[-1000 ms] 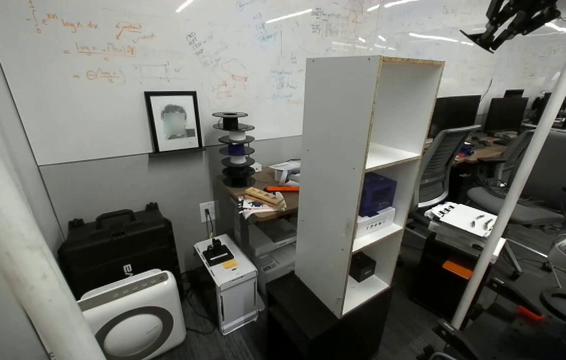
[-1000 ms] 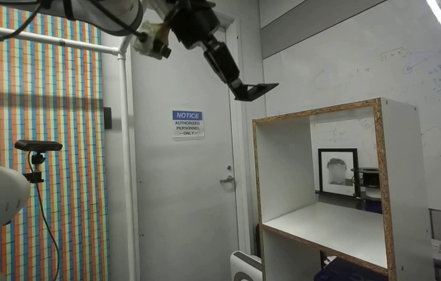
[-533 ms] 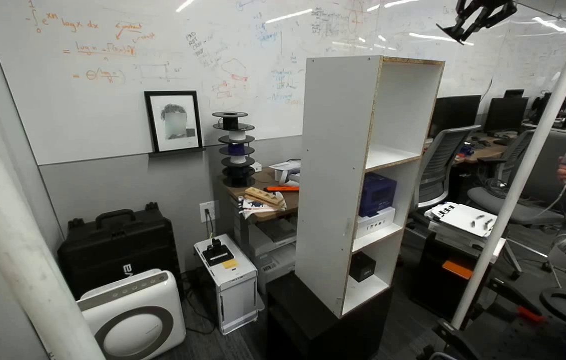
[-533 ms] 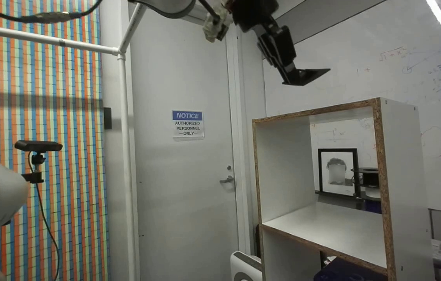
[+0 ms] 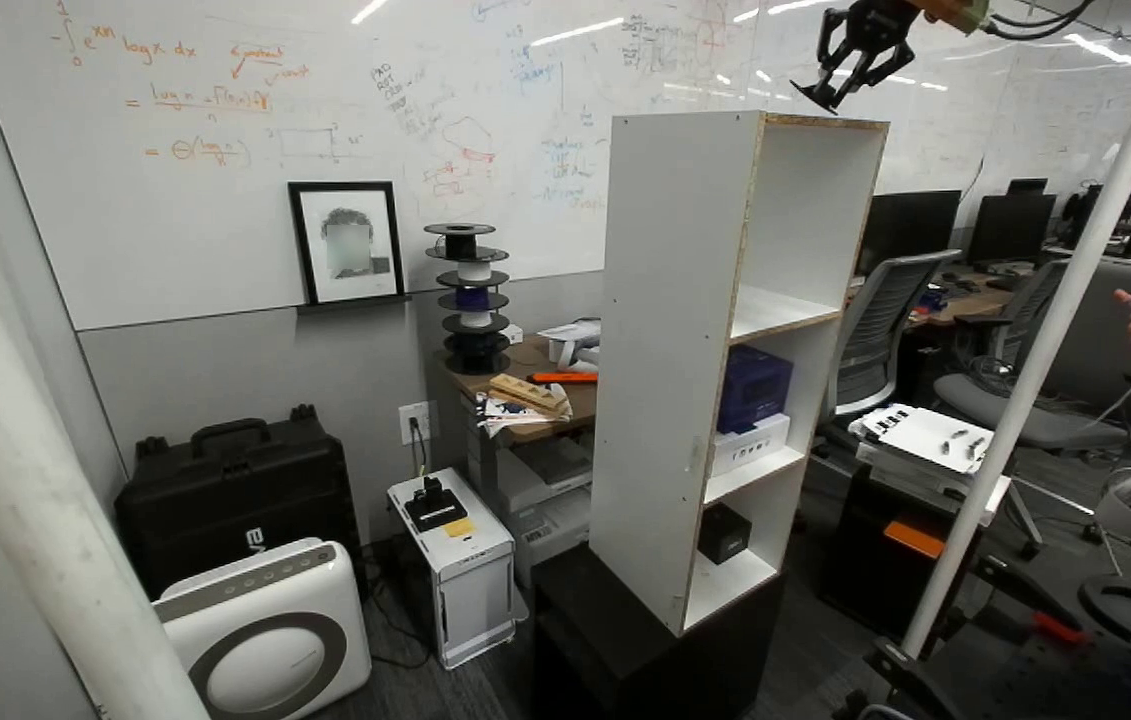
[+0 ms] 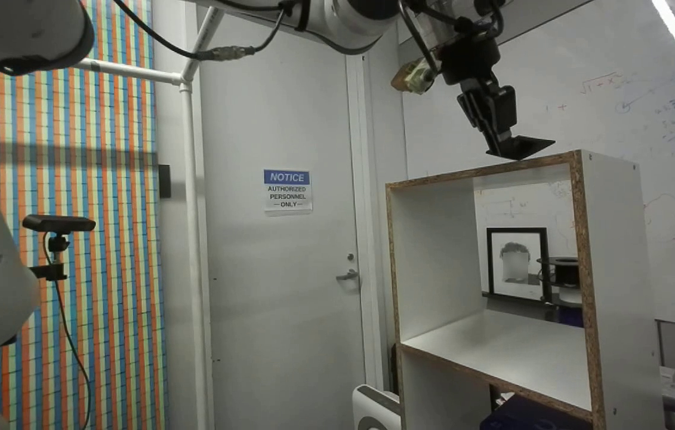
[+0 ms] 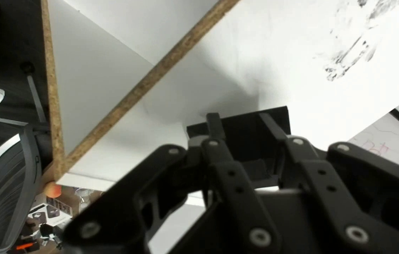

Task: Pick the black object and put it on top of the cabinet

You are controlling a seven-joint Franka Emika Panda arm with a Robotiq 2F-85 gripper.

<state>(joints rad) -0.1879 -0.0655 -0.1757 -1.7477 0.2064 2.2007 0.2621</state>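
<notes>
Black gripper (image 7: 241, 127), narrowed on the angular black object (image 6: 526, 146), just above or touching the tall white chipboard cabinet (image 5: 675, 350). Its middle compartment holds 1 dark-blue box (image 5: 757, 388) on 1 white box (image 5: 753, 445); its bottom, 1 black cube (image 5: 725, 533).

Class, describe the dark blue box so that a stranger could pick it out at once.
In an exterior view, find the tall white cabinet on its black base. In its middle compartment, the dark blue box sits on a white box. Its colour sets it apart: both the cabinet and the box beneath are white.
</notes>
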